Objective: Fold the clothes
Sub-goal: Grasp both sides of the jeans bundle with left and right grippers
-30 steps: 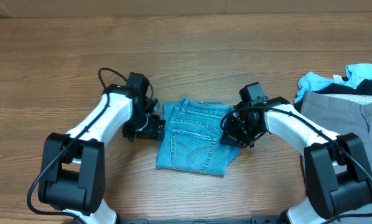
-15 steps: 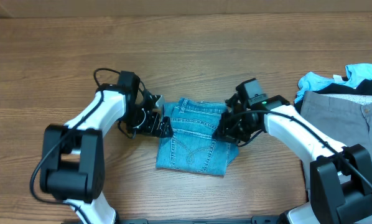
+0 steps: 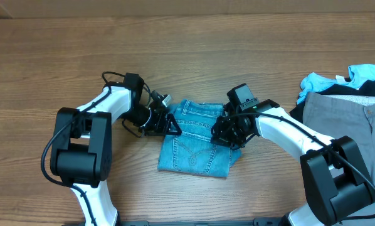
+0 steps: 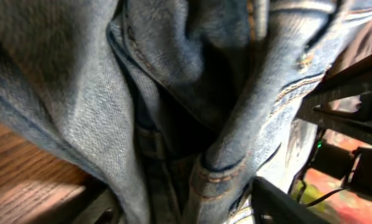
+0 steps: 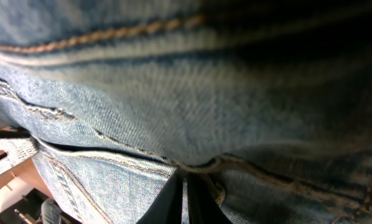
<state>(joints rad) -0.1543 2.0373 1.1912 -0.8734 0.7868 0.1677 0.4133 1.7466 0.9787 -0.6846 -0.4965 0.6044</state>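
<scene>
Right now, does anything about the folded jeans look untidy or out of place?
Yes, slightly. The folded jeans are not square: a lower layer sticks out past the bottom right corner, and the bundle sits a little rotated on the table. Nothing looks torn or spilled.

Standing here, I can't make out any lettering, brand tag or number; the jeans (image 3: 197, 141) show only curved decorative stitching on the back pocket, no words.
</scene>
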